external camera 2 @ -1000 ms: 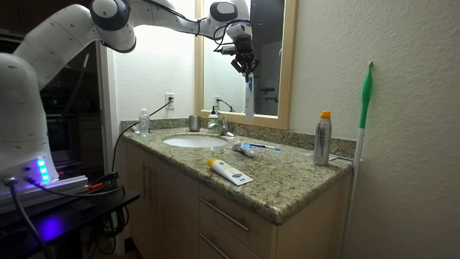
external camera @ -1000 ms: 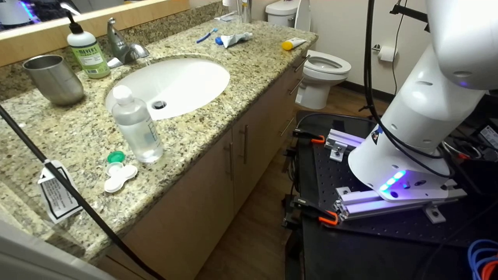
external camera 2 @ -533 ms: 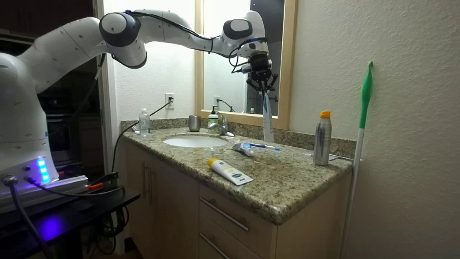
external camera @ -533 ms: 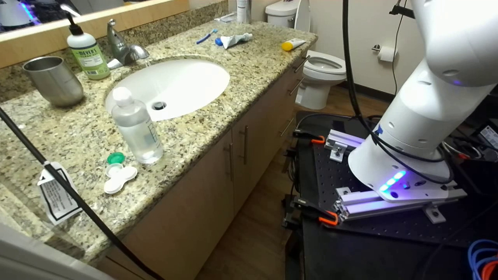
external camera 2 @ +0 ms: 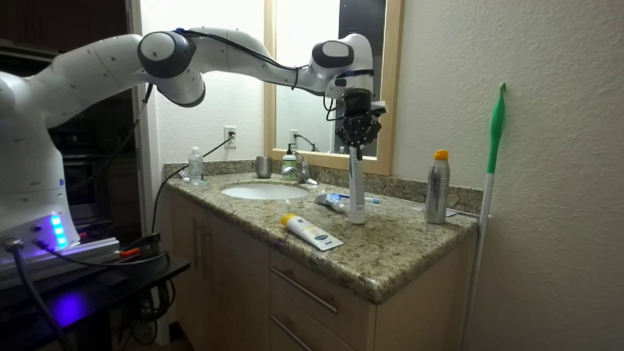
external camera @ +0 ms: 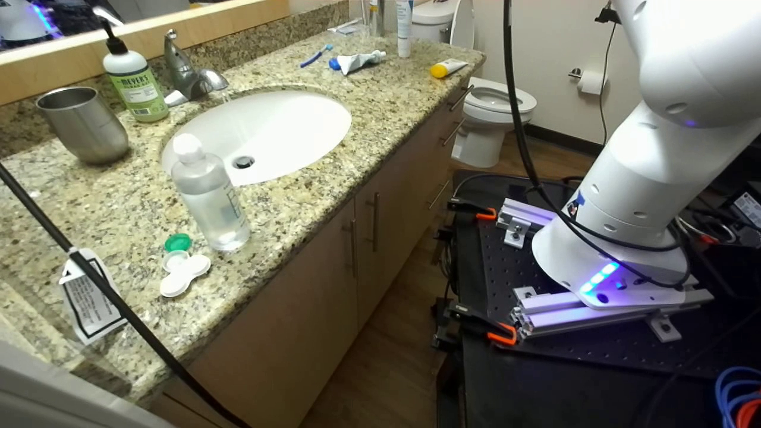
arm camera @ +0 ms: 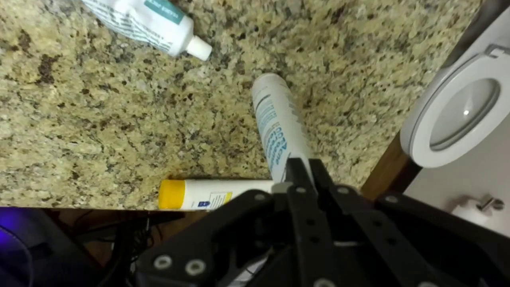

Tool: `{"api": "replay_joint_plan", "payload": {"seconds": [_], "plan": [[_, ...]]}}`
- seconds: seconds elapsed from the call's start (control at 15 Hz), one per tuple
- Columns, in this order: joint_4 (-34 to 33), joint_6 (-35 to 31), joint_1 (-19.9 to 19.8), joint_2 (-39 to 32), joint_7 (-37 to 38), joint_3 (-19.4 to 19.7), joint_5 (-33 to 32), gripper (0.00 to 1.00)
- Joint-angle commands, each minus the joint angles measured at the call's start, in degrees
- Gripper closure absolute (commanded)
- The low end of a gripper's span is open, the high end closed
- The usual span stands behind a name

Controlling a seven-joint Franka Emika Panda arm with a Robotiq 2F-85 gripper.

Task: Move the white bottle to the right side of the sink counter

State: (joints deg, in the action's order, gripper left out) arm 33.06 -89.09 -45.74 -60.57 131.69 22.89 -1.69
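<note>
Well, at the far left of an exterior view stands the robot arm (external camera 2: 29,141), blue lights lit on its base, its links reaching across the upper middle of the frame. Left of centre, the water bottle (external camera 2: 196,166) stands upright at the far end of the sink counter (external camera 2: 390,243). Next come the cup (external camera 2: 263,167) near the back edge, the basin (external camera 2: 264,191), and the soap bottle (external camera 2: 289,168) just beside the tap (external camera 2: 304,170). Mid-frame, a yellow-capped tube (external camera 2: 312,232) lies near the front edge; farther back lie a crumpled tube (external camera 2: 329,201) and a toothbrush (external camera 2: 374,200), partly hidden.

Slightly right of centre is the white bottle (external camera 2: 357,190), nearly upright in both exterior views. Its top is pinched by the gripper (arm camera: 306,165); the wrist view shows the jaws at lower middle, pressed in on either side of it. Its lower end touches the counter. Farther right, well apart from it, a spray can (external camera 2: 437,187) stands upright, and at the right of the frame a green-handled pole (external camera 2: 497,129) stands slightly tilted beside the counter.
</note>
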Motion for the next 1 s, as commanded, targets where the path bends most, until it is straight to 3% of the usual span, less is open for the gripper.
{"api": "replay_joint_plan", "payload": {"seconds": [0.0,0.4,0.47,0.53,0.67,0.93], "plan": [[-5.2,8.5,-3.1,-2.8,7.4,-2.0,0.0,0.98],[-10.0,15.3,-7.3,-3.4,21.4,-7.0,4.2,0.98],[-6.6,13.0,-6.1,-1.8,17.5,3.9,13.4,0.98],[-5.0,12.0,-5.7,-1.0,17.9,5.7,16.5,0.98],[-0.5,9.7,-3.6,0.3,17.6,13.4,25.6,0.98],[0.7,9.1,-2.4,-1.2,17.5,21.0,33.9,0.98]]}}
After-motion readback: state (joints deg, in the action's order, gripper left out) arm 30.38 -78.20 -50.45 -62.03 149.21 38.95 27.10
